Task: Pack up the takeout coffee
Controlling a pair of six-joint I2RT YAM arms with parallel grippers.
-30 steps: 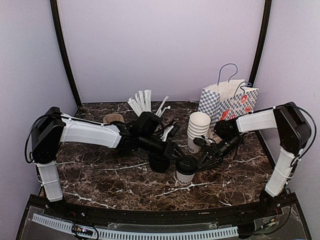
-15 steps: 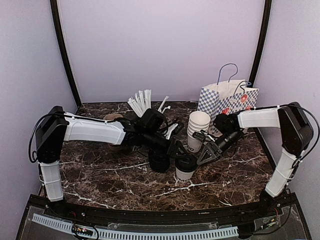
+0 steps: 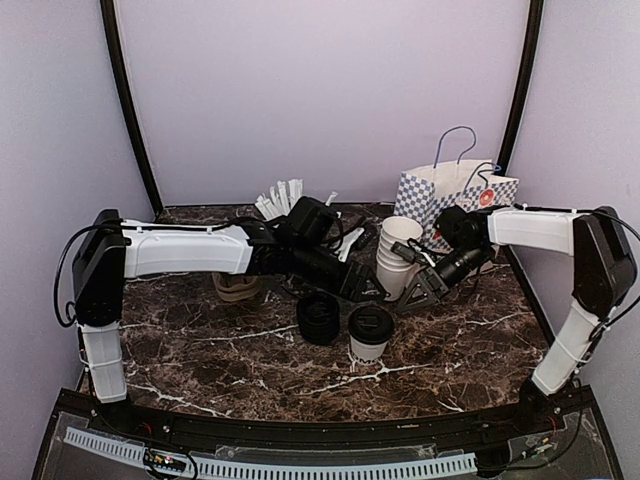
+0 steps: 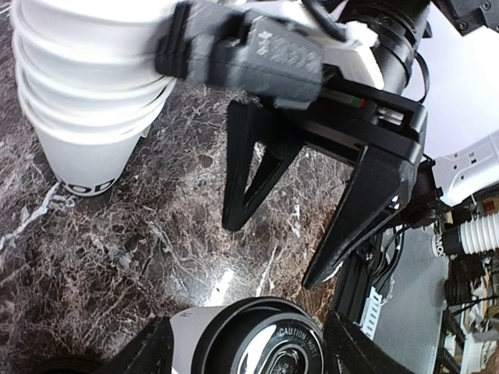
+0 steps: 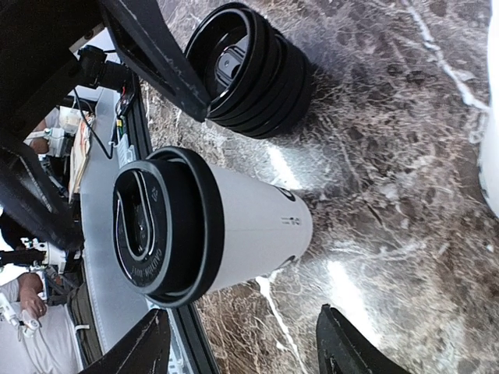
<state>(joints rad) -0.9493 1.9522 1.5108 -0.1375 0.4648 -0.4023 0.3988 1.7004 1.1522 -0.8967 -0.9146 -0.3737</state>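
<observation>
The takeout coffee is a white paper cup (image 3: 369, 345) with its black lid (image 3: 371, 322) on top, standing free at the table's middle. It also shows in the left wrist view (image 4: 269, 343) and the right wrist view (image 5: 234, 222). My left gripper (image 3: 372, 291) is open and empty, just behind and above the cup; its fingers (image 4: 148, 351) frame the lid without touching. My right gripper (image 3: 411, 297) is open and empty, behind and right of the cup; its fingers (image 5: 347, 347) stand apart from it. The two grippers face each other closely.
A stack of black lids (image 3: 318, 318) sits left of the cup. A stack of white cups (image 3: 396, 256) stands behind the grippers. A checkered paper bag (image 3: 455, 198) is at the back right. A cup of white straws (image 3: 283, 200) and the brown carrier (image 3: 237, 287) are behind my left arm.
Both grippers have pulled up and back from the cup, toward the cup stack. The lidded cup stays where it was.
</observation>
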